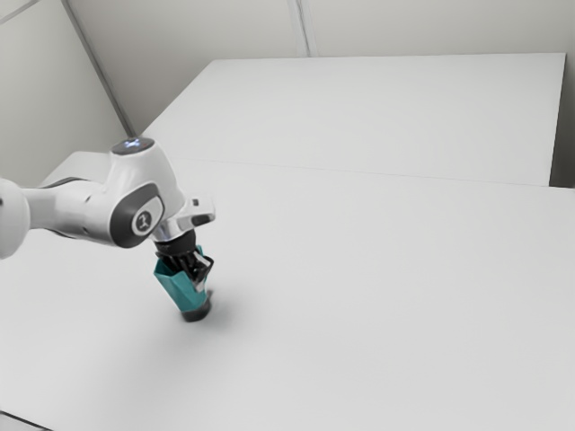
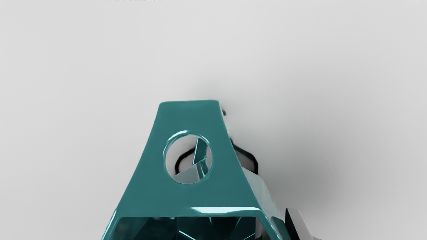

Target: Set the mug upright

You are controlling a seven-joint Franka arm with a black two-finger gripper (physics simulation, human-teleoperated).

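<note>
Table [image 1: 386, 287] open toward exterior view's right; mug [image 1: 182, 289] blocks room beneath tool [image 1: 198, 277].

Pale table [image 1: 377, 296] before grey walls [image 1: 216, 31]

Bright, diffuse light; soft shadows.

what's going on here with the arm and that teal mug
The robot arm has its end effector at the mouth of the teal mug, low over the white table. The mug leans, its mouth tipped toward the exterior view's left, so it isn't upright yet. Whether its base touches the table, I can't tell.
</note>
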